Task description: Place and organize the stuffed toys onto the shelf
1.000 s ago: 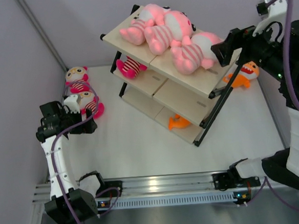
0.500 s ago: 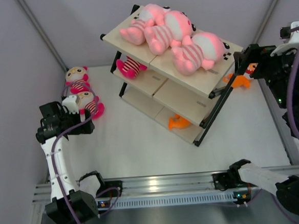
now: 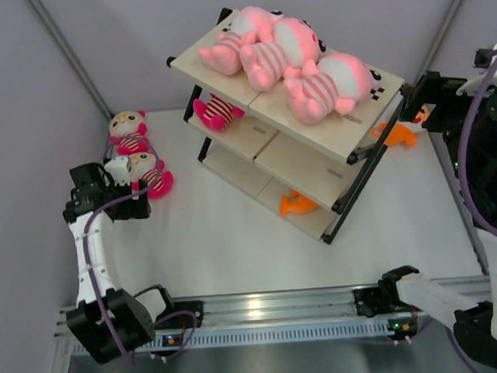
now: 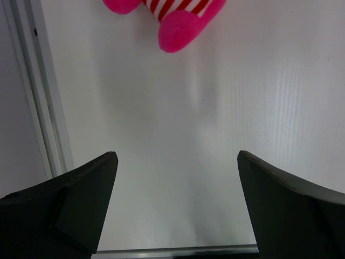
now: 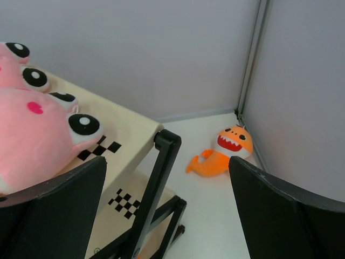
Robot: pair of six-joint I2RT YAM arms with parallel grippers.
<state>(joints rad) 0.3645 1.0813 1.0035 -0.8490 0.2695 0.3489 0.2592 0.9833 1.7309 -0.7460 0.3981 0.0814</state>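
Taking the overhead view as a clock dial, the three-tier shelf of cream boards in a black metal frame (image 3: 347,135) stands askew on the white tabletop (image 3: 235,239), reaching from the centre toward 12 and 1 o'clock. Three large pale-pink plush toys with striped bodies (image 3: 286,51) lie in a row along its top board, touching one another. The last one's head is near the checker strips at the 2 o'clock end. A small hot-pink striped plush toy (image 3: 216,112) lies on the middle board at its 11 o'clock end. An orange plush toy (image 3: 294,204) sits on the bottom board, half hidden by the board above, so its shape is hard to make out.

Three more toys are off the shelf. Two hot-pink striped plush toys with cream faces (image 3: 129,131) lie at 10 o'clock, one just behind the other, near the side wall. An orange open-mouthed plush toy (image 3: 398,130) lies at 2 o'clock, on the tabletop beyond the shelf's far corner.

The left gripper (image 3: 120,180) is at 9 o'clock, low over the tabletop, just beside the nearer hot-pink toy. Its jaws are released, spread wide and grasping nothing. In its wrist view the gripper (image 4: 177,159) frames bare tabletop, with that toy's foot ahead and apart. The right gripper (image 3: 415,98) is raised at 2 o'clock, just off the shelf's top corner, jaws released and empty. Its wrist view (image 5: 167,164) looks past the black corner post to the orange toy (image 5: 222,154).
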